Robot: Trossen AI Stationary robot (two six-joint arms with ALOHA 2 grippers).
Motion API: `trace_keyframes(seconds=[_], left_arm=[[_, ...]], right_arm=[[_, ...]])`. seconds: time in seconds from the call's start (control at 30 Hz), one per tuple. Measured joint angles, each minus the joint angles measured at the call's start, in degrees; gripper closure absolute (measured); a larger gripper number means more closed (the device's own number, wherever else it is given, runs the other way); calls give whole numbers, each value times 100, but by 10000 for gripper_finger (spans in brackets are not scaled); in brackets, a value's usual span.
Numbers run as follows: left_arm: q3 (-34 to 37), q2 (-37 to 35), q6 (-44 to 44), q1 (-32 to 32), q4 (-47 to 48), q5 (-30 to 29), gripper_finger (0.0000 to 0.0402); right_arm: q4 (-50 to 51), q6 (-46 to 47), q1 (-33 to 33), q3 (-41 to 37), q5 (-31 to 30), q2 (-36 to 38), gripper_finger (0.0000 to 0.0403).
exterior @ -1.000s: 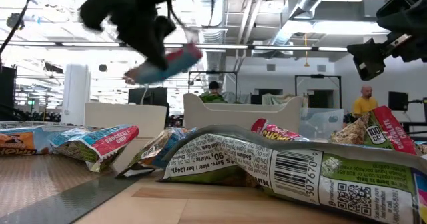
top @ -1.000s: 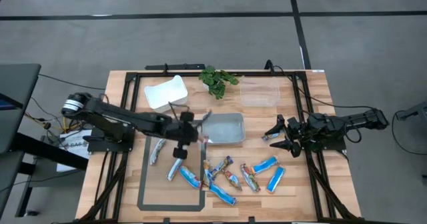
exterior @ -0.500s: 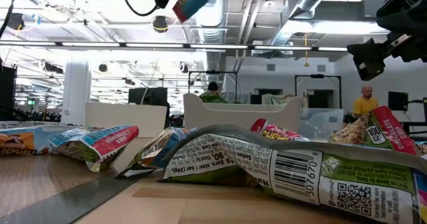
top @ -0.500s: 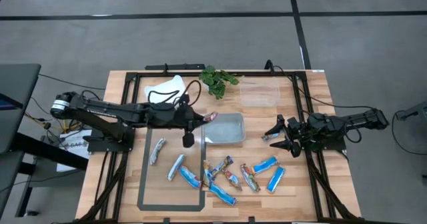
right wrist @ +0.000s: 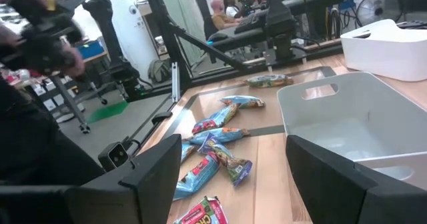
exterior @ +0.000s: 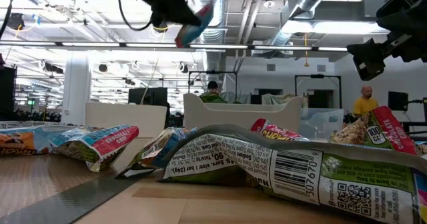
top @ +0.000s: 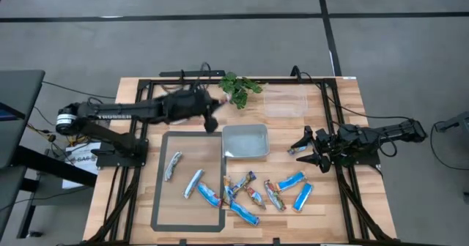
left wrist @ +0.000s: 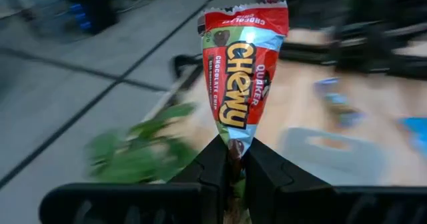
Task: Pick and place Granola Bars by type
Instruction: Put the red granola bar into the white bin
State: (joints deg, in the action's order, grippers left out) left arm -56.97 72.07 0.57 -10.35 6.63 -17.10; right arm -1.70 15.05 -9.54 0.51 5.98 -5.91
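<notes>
Left gripper: clamped on a red bar, airborne just right of the white bin. Release low and centred over that bin; this type likely belongs there. Right gripper: fingers spread, empty, beside the grey tray. Loose bars: near table edge.

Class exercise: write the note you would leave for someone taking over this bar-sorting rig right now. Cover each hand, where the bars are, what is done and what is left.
Left hand: shut on a red Chewy bar, held high over the table's back, near the green sprig.
Right hand: open, empty, waiting at the table's right side.
Bars: two silver ones lie on the dark mat; a mixed heap of blue and red ones lies in front of the grey tray.
Done: nothing shows in the grey tray or the clear tub.
Left: place the held bar, then sort the rest.
</notes>
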Motion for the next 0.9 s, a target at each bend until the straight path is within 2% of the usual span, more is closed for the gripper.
trace_keyframes(seconds=[0.3, 0.43, 0.53, 0.67, 0.77, 0.9], left_arm=[[2, -5, 64, -2037, 1006, -11, 372], [4, -22, 342, -2681, 1719, 32, 372], [4, -22, 673, -2939, 2463, 307, 372], [9, -21, 950, -3078, 3421, 1006, 372], [9, 2, 928, -3075, 3804, 1062, 372], [9, 28, 691, -3077, 3936, 836, 372]], right_arm=[[0, 0, -1, 0, 0, 0, 138], [0, 0, -2, 2, 0, -2, 138], [1, 0, 0, 0, 0, -2, 138], [1, 0, 0, 2, 0, 0, 138], [-1, 0, -2, 2, 0, -2, 138], [1, 0, 0, 2, 0, -2, 138]])
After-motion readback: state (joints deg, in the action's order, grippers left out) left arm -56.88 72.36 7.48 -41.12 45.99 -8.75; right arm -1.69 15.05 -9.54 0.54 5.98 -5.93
